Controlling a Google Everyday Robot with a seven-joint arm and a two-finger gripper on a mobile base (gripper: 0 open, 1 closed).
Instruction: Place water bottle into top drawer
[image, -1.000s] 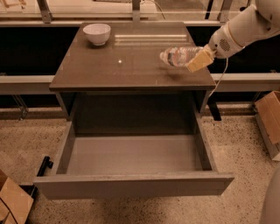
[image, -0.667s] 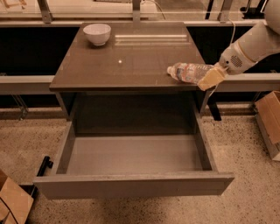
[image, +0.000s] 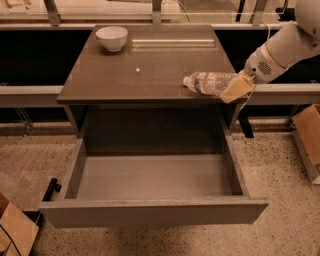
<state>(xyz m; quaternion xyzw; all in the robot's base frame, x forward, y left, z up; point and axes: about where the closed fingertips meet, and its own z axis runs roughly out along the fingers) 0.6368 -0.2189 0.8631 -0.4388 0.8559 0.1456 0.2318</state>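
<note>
Gripper: the gripper (image: 234, 89) is at the front right corner of the table (image: 140, 70), its tan fingers clamped on the base end of the water bottle (image: 209, 83).
Water bottle: on its side, cap pointing left, over the table's front right edge; whether it touches the tabletop cannot be told.
Top drawer: the top drawer (image: 150, 212) is pulled out below the table.
White bowl: the white bowl (image: 111, 37) is at the back left of the tabletop, well apart from the bottle.
Arm: the white arm (image: 280, 50) reaches in from the upper right.

One water bottle (image: 212, 82), one white bowl (image: 111, 38), one table (image: 150, 70), one top drawer (image: 150, 212), two cardboard boxes (image: 15, 232) (image: 307, 135), and one gripper (image: 237, 87) at the frame's right, clasping the bottle.
</note>
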